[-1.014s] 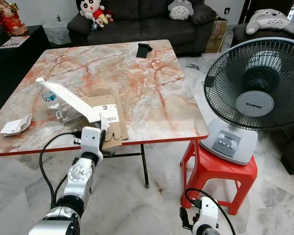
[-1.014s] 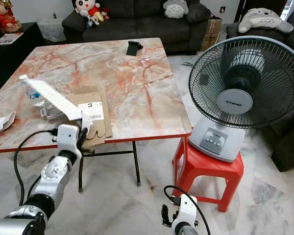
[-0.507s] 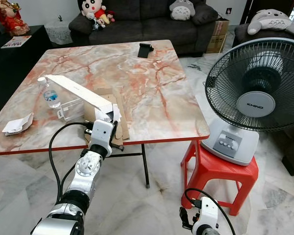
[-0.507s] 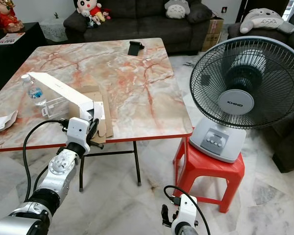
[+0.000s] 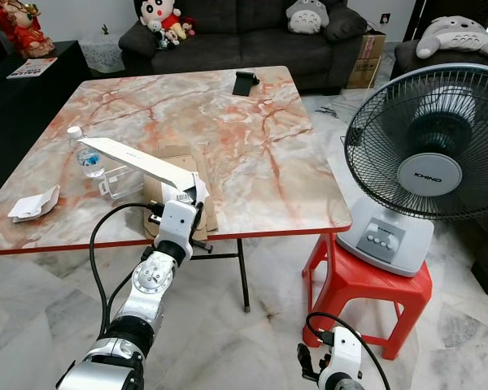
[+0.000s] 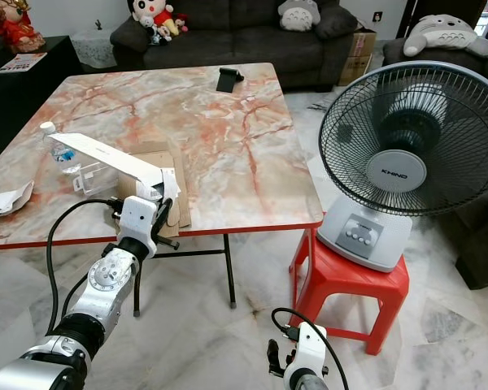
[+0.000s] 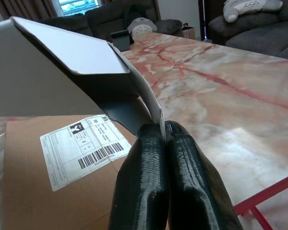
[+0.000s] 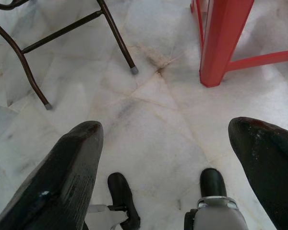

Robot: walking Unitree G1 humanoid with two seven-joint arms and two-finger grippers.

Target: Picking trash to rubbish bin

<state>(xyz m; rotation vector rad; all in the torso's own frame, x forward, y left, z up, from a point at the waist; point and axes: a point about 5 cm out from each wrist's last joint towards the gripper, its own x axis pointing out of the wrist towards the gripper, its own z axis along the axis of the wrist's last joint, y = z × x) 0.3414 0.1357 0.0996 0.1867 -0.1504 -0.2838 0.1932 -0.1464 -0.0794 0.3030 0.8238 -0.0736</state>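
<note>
A long white folded card [image 5: 134, 158] slants up over the near left part of the marble table [image 5: 252, 154]. My left gripper [image 5: 193, 199] is shut on its near end at the table's front edge; in the left wrist view the black fingers [image 7: 144, 172] pinch the card's thin edge [image 7: 156, 108]. Under it lies a flattened brown cardboard sheet [image 7: 48, 187] with a barcode label [image 7: 81, 148]. A crumpled white paper [image 5: 34, 203] lies at the table's left edge. My right gripper [image 8: 168, 163] hangs open, low above the floor.
A small water bottle [image 5: 83, 154] and a clear plastic box [image 5: 122, 183] stand by the card's left end. A black object [image 5: 244, 81] lies at the far edge. A fan [image 5: 427, 154] sits on a red stool [image 5: 366, 280] to the right. A dark sofa [image 5: 244, 32] is behind.
My left gripper has shifted a little to the right along the table's front edge, taking the white card with it; the card now slants flatter. The camera has also shifted slightly.
</note>
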